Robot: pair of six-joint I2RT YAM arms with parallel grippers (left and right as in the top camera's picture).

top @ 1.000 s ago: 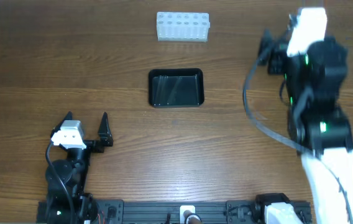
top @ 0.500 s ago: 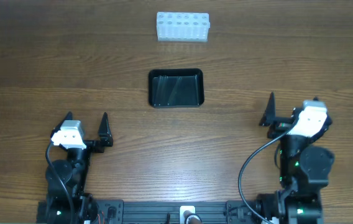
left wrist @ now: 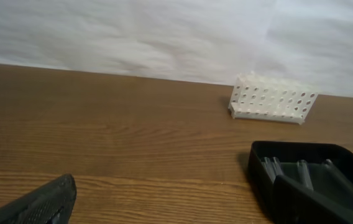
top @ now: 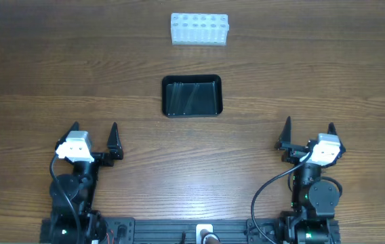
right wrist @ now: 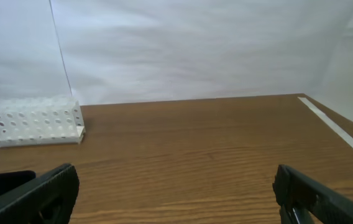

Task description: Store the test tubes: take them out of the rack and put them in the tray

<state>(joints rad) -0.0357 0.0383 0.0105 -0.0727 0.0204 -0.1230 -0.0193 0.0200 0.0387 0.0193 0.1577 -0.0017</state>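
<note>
While both arms sit near their bases, we note left gripper [top: 94, 127] and right gripper [top: 309, 125] spread wide, holding nothing. Test tubes [left wrist: 302, 173] lie in the black tray [top: 192, 77], with the white rack [top: 199, 29] beyond it.

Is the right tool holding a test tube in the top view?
No, the right tool is open and empty, apart from the rack.

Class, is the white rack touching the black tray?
Apart. The top view shows a strip of bare table between the rack and the tray.
</note>
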